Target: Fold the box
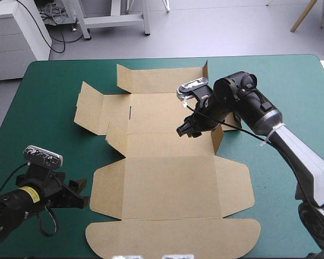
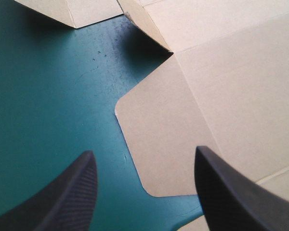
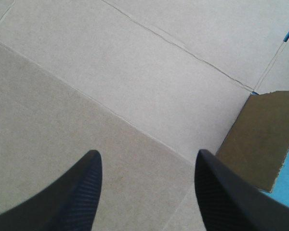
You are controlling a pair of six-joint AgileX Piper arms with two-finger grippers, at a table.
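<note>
The brown box (image 1: 167, 183) lies as a cut sheet on the middle of the table, mostly flat. Its far-left flaps (image 1: 92, 110) tilt up a little, and a small right flap (image 1: 218, 137) stands upright. My right gripper (image 1: 188, 130) hovers open over the sheet's middle panels (image 3: 135, 82), with the upright flap (image 3: 260, 137) just beside it. My left gripper (image 1: 81, 195) hovers at the front left, open, over the cover next to the sheet's rounded left flap (image 2: 159, 139). Nothing sits between either pair of fingers.
The teal-green cover (image 1: 48, 135) stretches wide to the left of the sheet and also to the right (image 1: 291, 91). The sheet's front lid flap (image 1: 173, 237) reaches close to the table's near edge.
</note>
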